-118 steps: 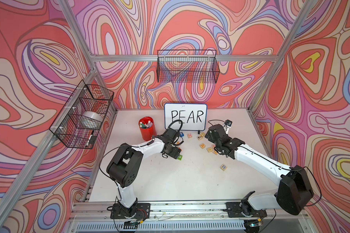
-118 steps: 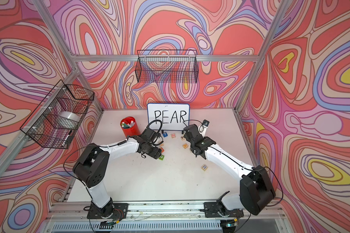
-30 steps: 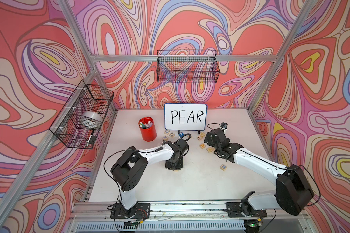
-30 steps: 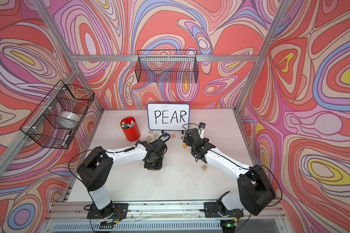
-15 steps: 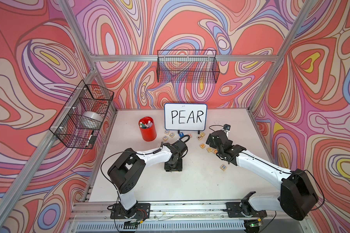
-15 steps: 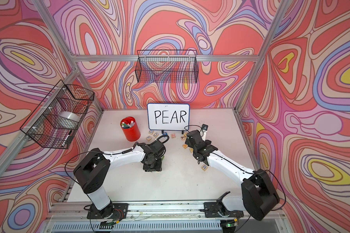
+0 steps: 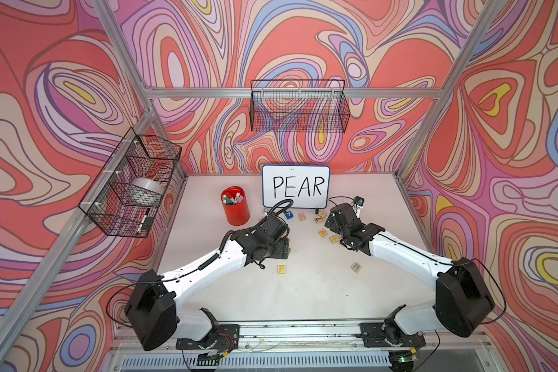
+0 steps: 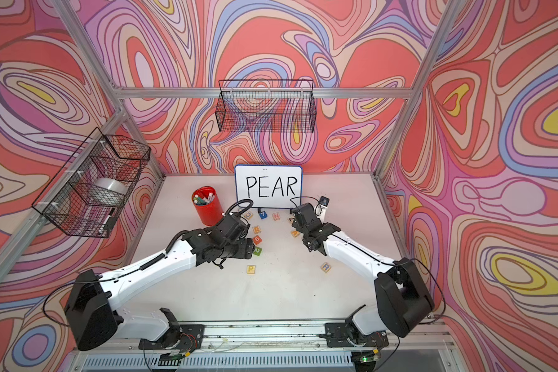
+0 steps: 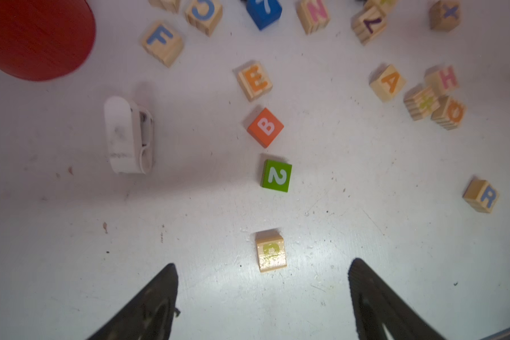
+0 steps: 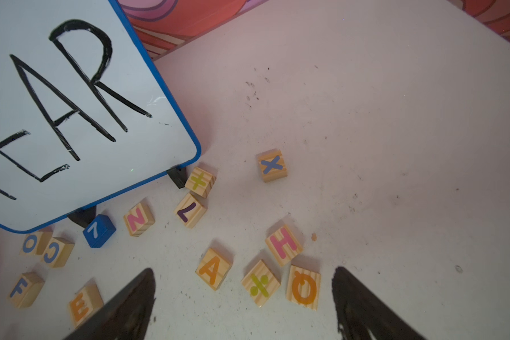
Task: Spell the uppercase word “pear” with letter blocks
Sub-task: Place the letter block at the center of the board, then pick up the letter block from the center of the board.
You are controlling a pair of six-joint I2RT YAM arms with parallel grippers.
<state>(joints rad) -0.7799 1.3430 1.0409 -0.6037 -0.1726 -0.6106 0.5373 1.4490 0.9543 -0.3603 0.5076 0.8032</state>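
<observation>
The table [image 7: 303,299] holds everything. At its back stands the whiteboard [image 7: 295,186] with PEAR written on it, and most of the blocks lie scattered in front of it.

The left end effector [image 9: 264,276] is spread and empty, raised well above the table and behind the P block [image 7: 281,269], which lies free on the table between its fingers in the wrist view. The right end effector [image 10: 243,269] is also spread and holds nothing. It hangs over the cluster around the A block [image 10: 212,272].

The task looks barely begun. P lies alone on the open front part of the table, probably as the first letter. The R block [image 7: 356,267] is at about the same depth but well apart, to the right. The E block [image 9: 255,80] and A remain in the scatter near the whiteboard. No row exists yet, so E, A and R all need placing beside P.

In both top views the wrists cover the fingers of both end effectors. Glare washes out P's letter in the left wrist view, where several blocks are cut off at the edge. I cannot identify the small white object [image 9: 128,137].
</observation>
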